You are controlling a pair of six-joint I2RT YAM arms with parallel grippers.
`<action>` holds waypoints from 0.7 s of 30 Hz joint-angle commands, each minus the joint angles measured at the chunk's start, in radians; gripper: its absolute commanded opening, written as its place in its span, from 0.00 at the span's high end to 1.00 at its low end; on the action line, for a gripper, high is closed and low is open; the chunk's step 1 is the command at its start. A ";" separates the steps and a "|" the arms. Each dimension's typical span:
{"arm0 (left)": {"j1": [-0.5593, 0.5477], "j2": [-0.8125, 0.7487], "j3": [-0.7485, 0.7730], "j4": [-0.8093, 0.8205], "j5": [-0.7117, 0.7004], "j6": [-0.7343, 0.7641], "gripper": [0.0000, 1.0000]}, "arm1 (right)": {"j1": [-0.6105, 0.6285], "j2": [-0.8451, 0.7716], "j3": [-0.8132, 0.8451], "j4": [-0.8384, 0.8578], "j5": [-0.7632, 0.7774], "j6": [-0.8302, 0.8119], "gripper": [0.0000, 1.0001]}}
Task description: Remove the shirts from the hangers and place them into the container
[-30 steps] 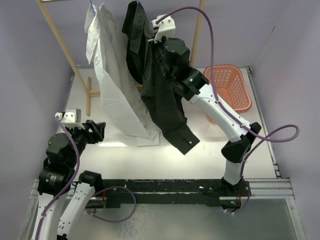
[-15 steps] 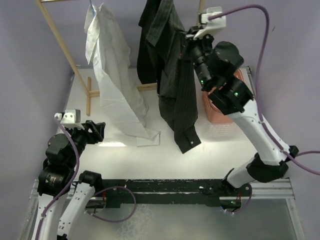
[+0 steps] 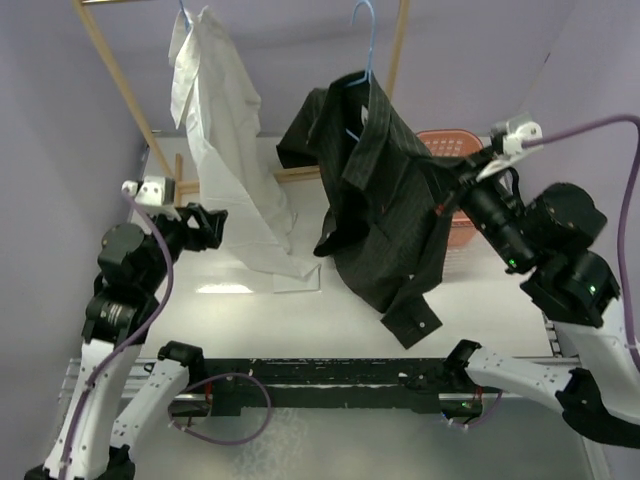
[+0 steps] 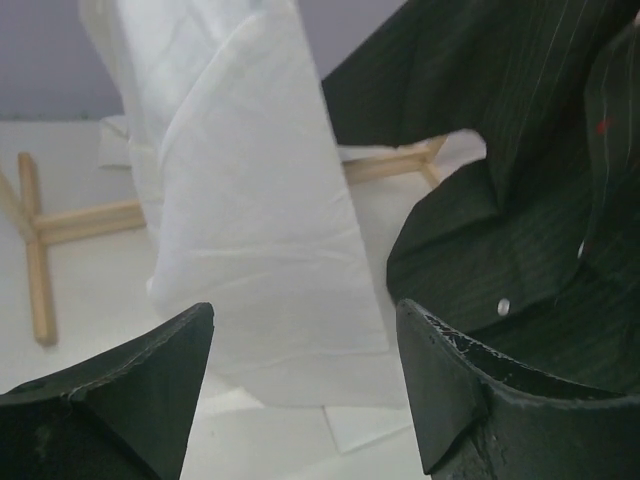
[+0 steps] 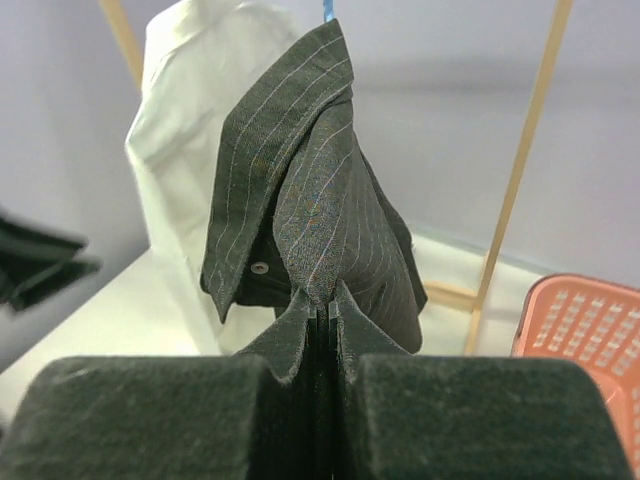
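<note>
Between the pressed-together fingertips of the right gripper (image 5: pixel 326 312), a fold of the black shirt (image 5: pixel 310 190) is pinched. Its collar hangs on the blue hanger (image 3: pixel 366 45), left of the pink container (image 3: pixel 450 145). The left gripper (image 4: pixel 305 345) stands open and empty, facing the white shirt (image 4: pixel 250 200). Risk: a sideways pull may swing the shirt, its hanger already off the wooden rack (image 3: pixel 400 50), or the thin pinch may slip.
</note>
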 commanded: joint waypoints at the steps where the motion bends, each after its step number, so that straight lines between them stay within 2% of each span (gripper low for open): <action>1: 0.005 0.164 0.115 0.255 0.153 0.048 0.20 | 0.000 -0.132 -0.102 0.042 -0.203 0.052 1.00; 5: -0.012 0.279 0.133 0.484 0.262 0.062 0.18 | 0.000 -0.141 -0.094 -0.042 -0.299 0.086 1.00; 9: -0.073 0.403 0.237 0.537 0.306 0.102 0.17 | 0.000 -0.154 -0.125 -0.030 -0.312 0.113 1.00; 15: -0.331 0.522 0.356 0.527 0.136 0.289 0.17 | 0.000 -0.134 -0.159 0.015 -0.298 0.131 1.00; 21: -0.440 0.585 0.347 0.525 0.046 0.423 0.17 | 0.000 -0.140 -0.206 0.074 -0.325 0.163 1.00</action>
